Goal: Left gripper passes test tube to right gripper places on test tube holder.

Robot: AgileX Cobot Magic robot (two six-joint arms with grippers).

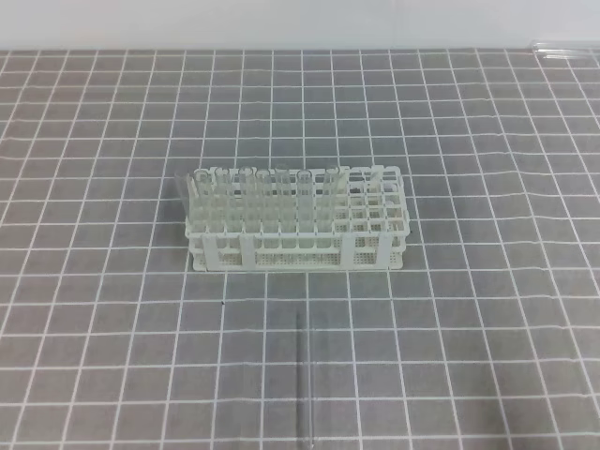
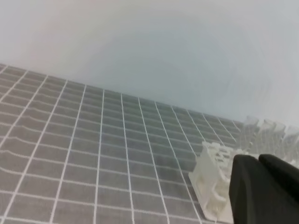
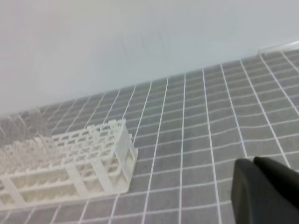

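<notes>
Both pincers are sitting closed and holding nothing, with the rack and the loose tube out ahead of them.

A grey cloth with a white grid (image 1: 487,281) is covering the table, and the test tube holder (image 1: 298,223) is standing on it, holding clear tubes in some of its holes. The left gripper (image 2: 258,161) is showing closed black jaws, with the holder's end just beyond its tip. The right gripper (image 3: 254,164) is also showing closed, empty jaws, with the holder lying well off to its left. The test tube (image 1: 305,380) is lying flat on the cloth on the near side of the holder, apart from both pincers.
</notes>
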